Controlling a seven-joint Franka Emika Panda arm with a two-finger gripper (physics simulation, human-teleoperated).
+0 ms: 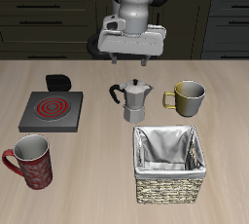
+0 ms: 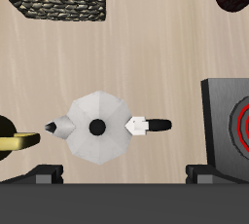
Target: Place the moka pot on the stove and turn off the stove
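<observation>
the moka pot (image 1: pixel 133 99) is silver and faceted, with a narrow waist, a black lid knob and a dark side handle; it stands on the table between the stove (image 1: pixel 52 110) and the olive-metal mug (image 1: pixel 186 96), off the glowing red coil. the gripper (image 1: pixel 133 61) hangs above it, jaws parted, empty. the wrist view crops stove, mug and red mug (image 1: pixel 30 162). the woven basket (image 1: pixel 171 166) holds only a grey liner.
</observation>
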